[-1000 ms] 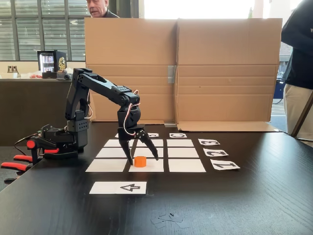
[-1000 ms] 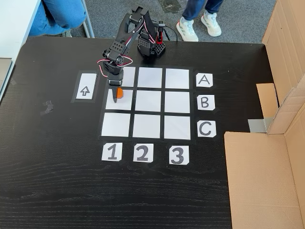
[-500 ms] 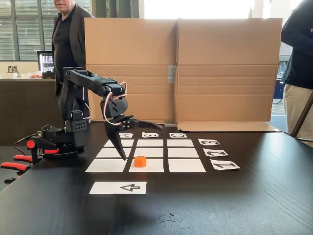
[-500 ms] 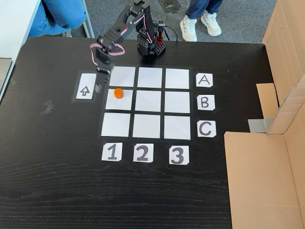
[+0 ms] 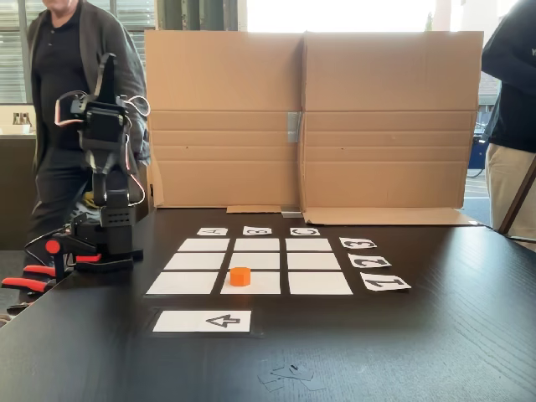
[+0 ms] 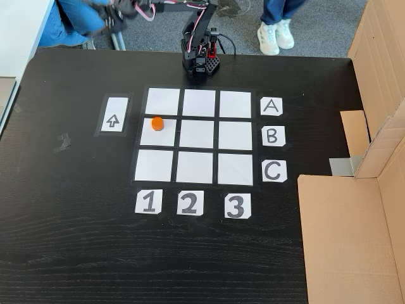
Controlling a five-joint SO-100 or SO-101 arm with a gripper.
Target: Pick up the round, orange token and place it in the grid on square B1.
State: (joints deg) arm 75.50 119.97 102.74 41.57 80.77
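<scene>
Item: the token (image 6: 157,123). A small, bright orange plastic piece, a short stubby cylinder with a flat top, much narrower than the white square it rests on. It stands upright and alone in both fixed views (image 5: 240,276).

Location: inside the grid (image 6: 199,163), nine white paper rectangles on the black table (image 6: 76,240). The token sits on square B1 (image 6: 158,138), the one in line with the B label (image 6: 272,136) and the 1 label (image 6: 148,202). It lies near that square's top edge, toward the A row, within the white paper.

Nearby: a white strip with a black arrow (image 6: 114,114), just beside the grid's 1 column.

My arm: base (image 6: 200,63) at the table's far edge, the arm folded up and back, well apart from the token. My gripper (image 5: 105,71) slants downward, blurred; I cannot tell how far its jaws are parted, and I see nothing held in it.
</scene>
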